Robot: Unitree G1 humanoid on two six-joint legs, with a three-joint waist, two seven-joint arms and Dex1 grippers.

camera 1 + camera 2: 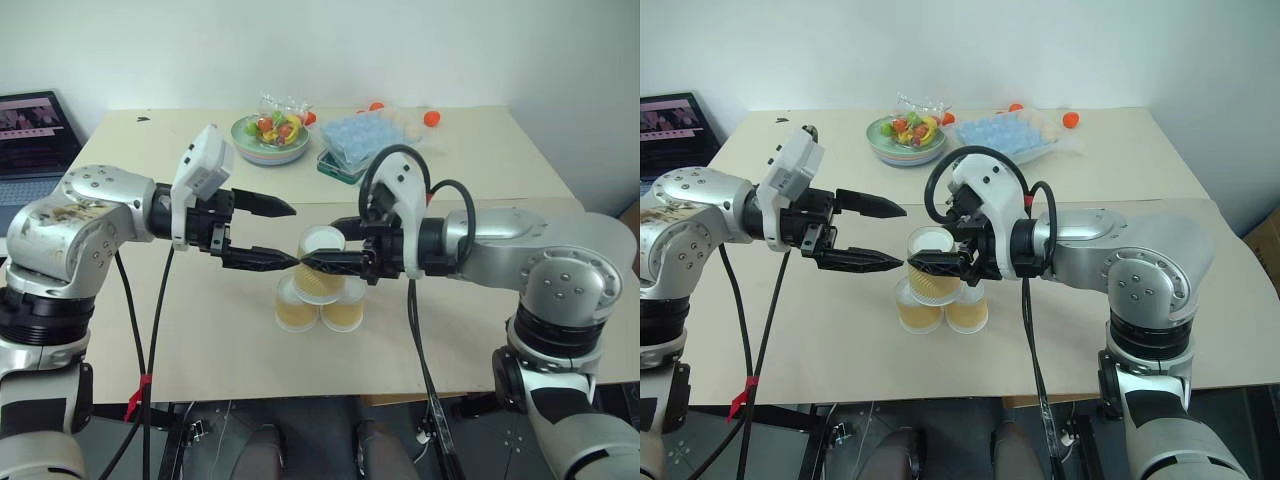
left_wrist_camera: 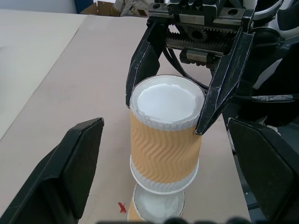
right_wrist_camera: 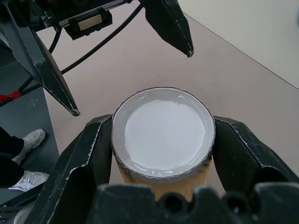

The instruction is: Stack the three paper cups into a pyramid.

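Two tan-orange paper cups (image 1: 296,312) (image 1: 342,312) stand upside down, side by side, on the beige table (image 1: 200,340). The third cup (image 1: 318,278) is upside down over the seam between them, seemingly resting on their bases. My right gripper (image 1: 318,260) is shut on this top cup near its white base; in the right wrist view its fingers (image 3: 88,154) press both sides of the cup (image 3: 163,133). My left gripper (image 1: 293,237) hovers open just left of the top cup, one finger on either side of it and not touching it (image 2: 164,135).
At the table's far side are a pale green fruit bowl (image 1: 270,140), a blue moulded tray (image 1: 365,140) and small orange balls (image 1: 431,118). A laptop (image 1: 35,130) sits off the left edge. Black cables hang from both wrists near the front edge.
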